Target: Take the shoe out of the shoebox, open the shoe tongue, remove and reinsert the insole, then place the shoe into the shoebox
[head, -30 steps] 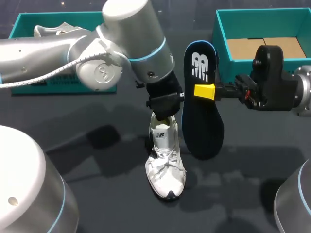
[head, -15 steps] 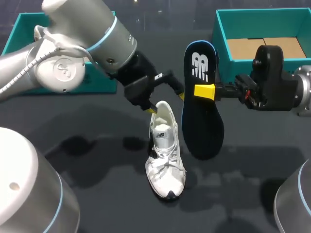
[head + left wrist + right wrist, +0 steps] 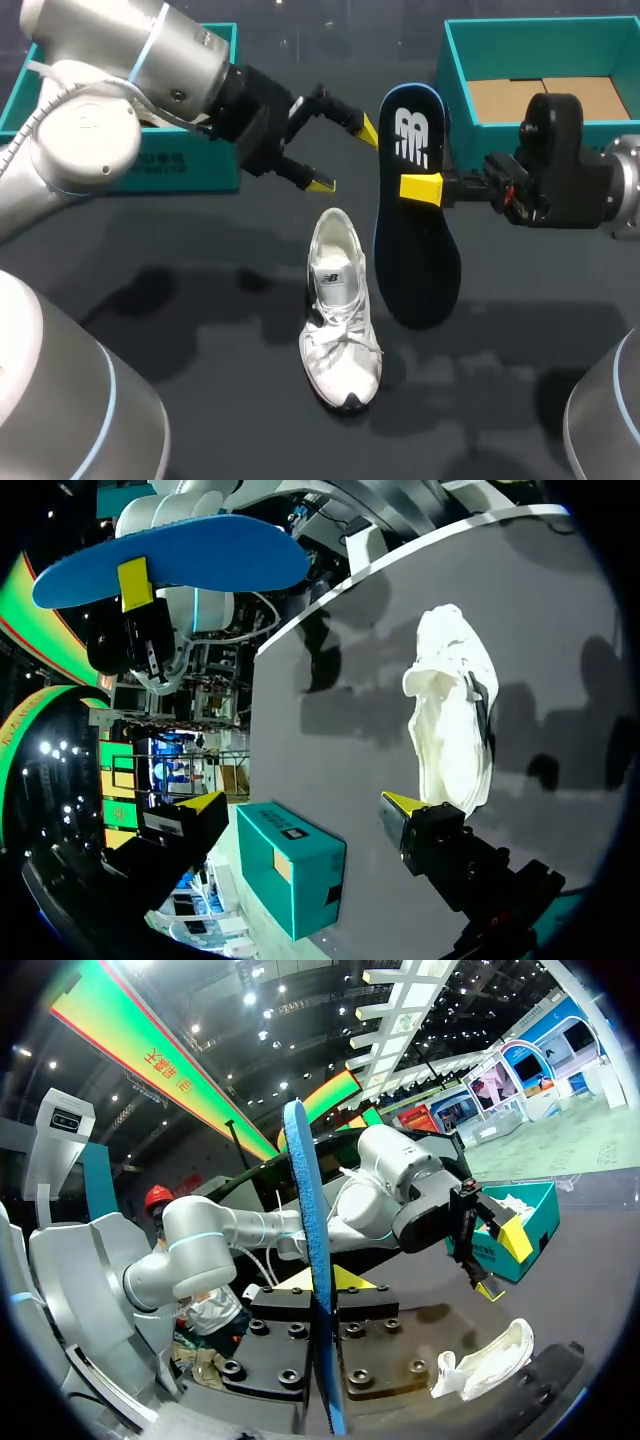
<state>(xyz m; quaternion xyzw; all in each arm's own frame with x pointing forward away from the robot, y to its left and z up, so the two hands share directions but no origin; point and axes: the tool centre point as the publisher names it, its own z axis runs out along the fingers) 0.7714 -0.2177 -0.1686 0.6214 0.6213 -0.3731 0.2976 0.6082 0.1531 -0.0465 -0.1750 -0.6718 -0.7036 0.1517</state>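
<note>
A white sneaker (image 3: 340, 310) lies on the dark table, toe toward the near edge, with nothing touching it. My right gripper (image 3: 420, 187) is shut on a dark blue insole (image 3: 415, 240), which hangs on edge in the air just right of the shoe. In the right wrist view the insole (image 3: 310, 1260) stands edge-on between that gripper's (image 3: 325, 1280) yellow tips, and the sneaker (image 3: 485, 1360) lies beyond. My left gripper (image 3: 346, 157) hovers open and empty above and behind the shoe's heel. Its own view shows its wide-apart tips (image 3: 305, 805), the sneaker (image 3: 450, 710) and the insole (image 3: 170, 560).
A teal shoebox (image 3: 185, 165) stands at the back left, partly hidden by my left arm. A second teal box (image 3: 450, 70) with a cardboard floor sits at the back right, behind my right gripper. The left wrist view shows a teal box (image 3: 290, 870) ahead of its fingers.
My left arm has lifted off the shoe's heel opening and drawn back to the left, its fingers spreading fully. The right arm and the insole have not moved.
</note>
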